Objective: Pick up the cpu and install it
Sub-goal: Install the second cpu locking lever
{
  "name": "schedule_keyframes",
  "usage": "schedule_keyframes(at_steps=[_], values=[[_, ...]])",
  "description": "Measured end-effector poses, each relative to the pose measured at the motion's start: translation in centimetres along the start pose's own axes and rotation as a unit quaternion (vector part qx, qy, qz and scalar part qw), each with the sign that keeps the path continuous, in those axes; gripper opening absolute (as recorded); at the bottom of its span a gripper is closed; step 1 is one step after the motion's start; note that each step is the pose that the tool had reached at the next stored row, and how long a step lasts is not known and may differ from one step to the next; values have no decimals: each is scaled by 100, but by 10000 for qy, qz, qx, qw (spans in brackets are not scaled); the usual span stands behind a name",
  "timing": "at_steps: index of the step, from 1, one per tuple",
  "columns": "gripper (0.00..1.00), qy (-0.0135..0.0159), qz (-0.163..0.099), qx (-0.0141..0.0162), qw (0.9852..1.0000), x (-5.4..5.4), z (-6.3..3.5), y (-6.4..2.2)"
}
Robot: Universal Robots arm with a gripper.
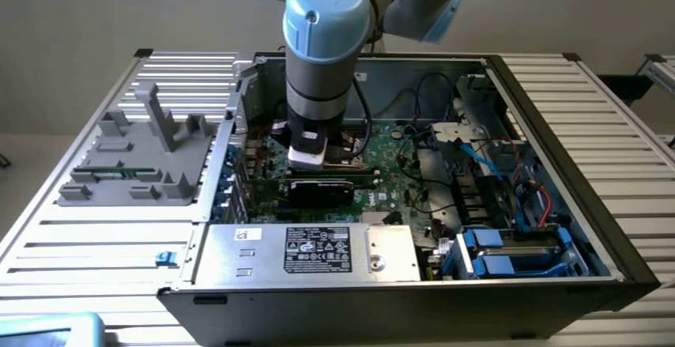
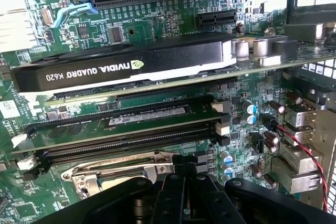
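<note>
The gripper [image 2: 184, 182] is sitting clenched with nothing visible between its fingers, hanging low over the green motherboard [image 2: 157, 19] inside the open computer case [image 1: 570, 110]. Just beyond it, a metal socket frame [image 2: 113, 171] is lying beside the memory slots [image 2: 126, 142], and farther on the graphics card [image 2: 121, 66] (labelled NVIDIA Quadro K620) is standing in its slot. The cpu's whereabouts cannot be told.

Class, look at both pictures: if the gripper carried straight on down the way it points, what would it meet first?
Probably the silver metal socket frame on the green motherboard, directly beyond the shut black gripper; the depth is hard to judge.
</note>
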State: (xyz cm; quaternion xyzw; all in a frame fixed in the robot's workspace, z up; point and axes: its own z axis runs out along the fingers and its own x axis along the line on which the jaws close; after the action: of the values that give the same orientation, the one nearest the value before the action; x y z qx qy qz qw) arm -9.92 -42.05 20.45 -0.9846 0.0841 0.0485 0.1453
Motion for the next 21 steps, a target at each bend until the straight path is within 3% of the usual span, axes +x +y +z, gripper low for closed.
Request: schedule_keyframes(at_steps=[11, 21], values=[[11, 0, 0, 1, 10000, 4, 36, 7], [11, -5, -1, 25, 10000, 7, 63, 15]])
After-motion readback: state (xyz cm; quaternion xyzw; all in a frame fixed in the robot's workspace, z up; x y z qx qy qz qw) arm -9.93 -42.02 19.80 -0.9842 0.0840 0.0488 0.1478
